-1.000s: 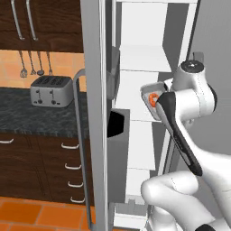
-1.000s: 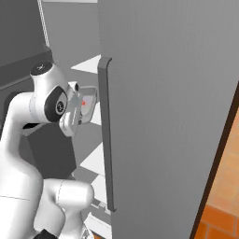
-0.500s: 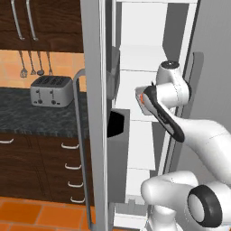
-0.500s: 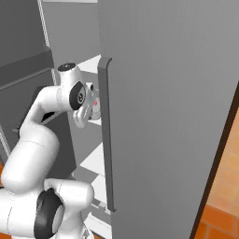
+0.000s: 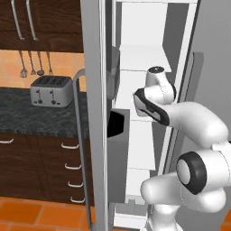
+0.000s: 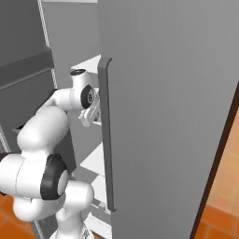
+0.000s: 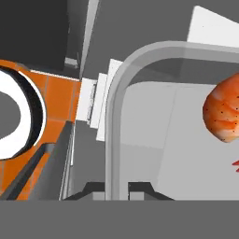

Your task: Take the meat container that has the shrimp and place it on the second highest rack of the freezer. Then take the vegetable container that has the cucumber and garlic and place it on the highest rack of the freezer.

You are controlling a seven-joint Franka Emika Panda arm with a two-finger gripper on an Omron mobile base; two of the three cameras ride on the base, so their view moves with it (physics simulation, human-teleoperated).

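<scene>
You see the freezer (image 5: 94, 113) in brushed, matt silver-grey metal, its inner walls and shelves smooth white plastic. Your tray (image 7: 140, 116) looks like translucent grey plastic with a smooth rounded rim. The shrimp (image 7: 224, 112) in it is glossy orange with fine dark speckles. At the counter's back edge the toaster (image 5: 51, 90) has a satin metal finish; the counter (image 5: 27, 119) itself looks like dark speckled stone, and the cabinets (image 5: 40, 167) dark wood.

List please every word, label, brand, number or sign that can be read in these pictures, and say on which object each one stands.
None: no readable word, label, brand, number or sign stands anywhere.
The freezer door and handle are plain grey.
The toaster carries no visible mark.
The container with the shrimp, held by the end effector, is unlabelled.
</scene>
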